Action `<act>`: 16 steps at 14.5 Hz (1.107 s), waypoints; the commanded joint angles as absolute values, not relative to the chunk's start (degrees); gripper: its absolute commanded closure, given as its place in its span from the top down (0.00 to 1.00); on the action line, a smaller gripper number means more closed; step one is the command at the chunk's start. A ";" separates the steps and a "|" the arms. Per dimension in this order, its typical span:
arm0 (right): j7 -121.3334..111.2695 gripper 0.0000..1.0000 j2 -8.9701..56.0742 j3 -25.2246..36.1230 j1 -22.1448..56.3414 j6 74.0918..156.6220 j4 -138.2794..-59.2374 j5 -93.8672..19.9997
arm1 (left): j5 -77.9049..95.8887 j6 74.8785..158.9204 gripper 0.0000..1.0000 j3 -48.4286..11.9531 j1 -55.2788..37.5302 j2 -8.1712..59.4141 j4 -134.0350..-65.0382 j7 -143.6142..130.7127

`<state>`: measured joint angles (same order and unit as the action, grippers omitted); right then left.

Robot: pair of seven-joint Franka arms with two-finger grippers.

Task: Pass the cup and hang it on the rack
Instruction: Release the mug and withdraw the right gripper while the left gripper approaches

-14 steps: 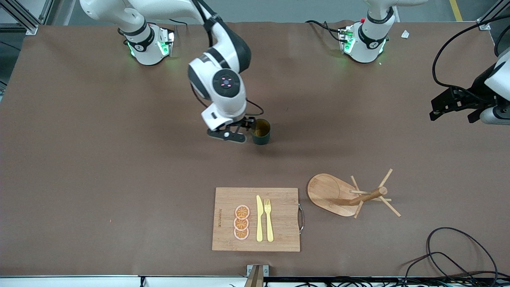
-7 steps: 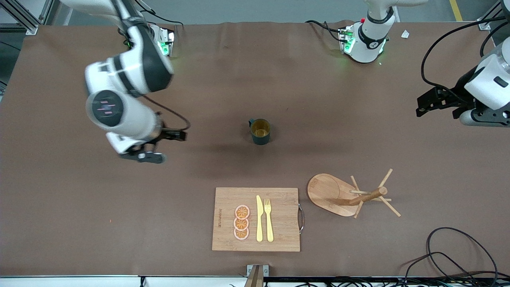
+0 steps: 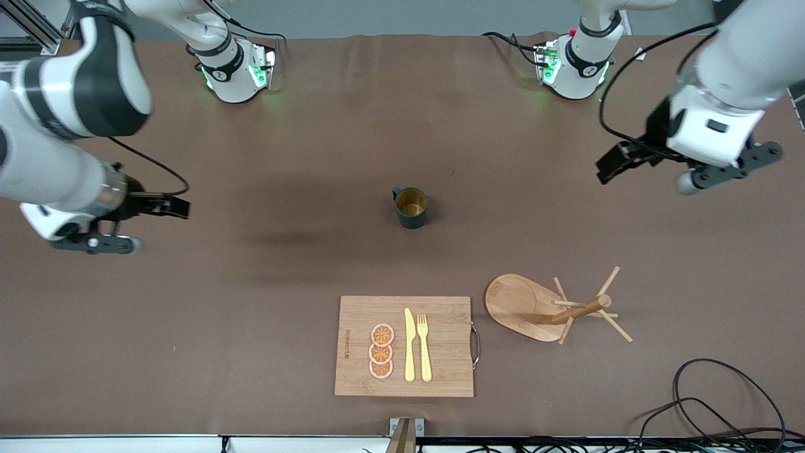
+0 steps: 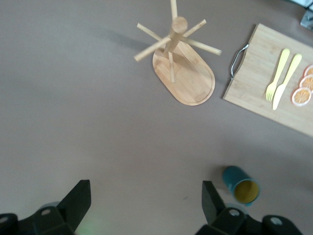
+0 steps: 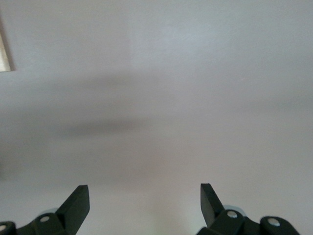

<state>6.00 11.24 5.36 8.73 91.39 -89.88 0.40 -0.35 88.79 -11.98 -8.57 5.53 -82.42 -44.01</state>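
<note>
The dark teal cup (image 3: 411,207) stands upright and alone mid-table, with its small handle toward the right arm's end. It also shows in the left wrist view as the cup (image 4: 242,183). The wooden rack (image 3: 527,303) stands nearer to the front camera than the cup, toward the left arm's end; the rack (image 4: 182,73) has bare pegs. My left gripper (image 3: 729,171) hangs open and empty over the table at the left arm's end, well apart from the cup; its jaws (image 4: 145,200) stand wide. My right gripper (image 3: 94,244) hangs open and empty over bare table (image 5: 144,198) at the right arm's end.
A bamboo cutting board (image 3: 440,349) with orange slices (image 3: 381,351), a yellow knife (image 3: 409,345) and fork (image 3: 424,346) lies near the front edge, beside the rack. Black cables (image 3: 710,402) coil at the near corner at the left arm's end.
My right gripper has drawn away from the cup's handle toward its own end of the table. The left gripper has swung in over the table. The cup has stayed put.
</note>
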 commanded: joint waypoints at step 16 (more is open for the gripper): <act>1.67 1.00 12.83 3.78 -0.70 84.55 -77.70 0.00 | -43.40 93.52 1.00 -12.05 -57.64 40.66 -77.01 -122.14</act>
<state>0.91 11.79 4.33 0.09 85.12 -79.18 0.35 -39.98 94.08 -13.05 -55.13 34.43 -82.39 -117.53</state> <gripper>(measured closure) 0.000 0.000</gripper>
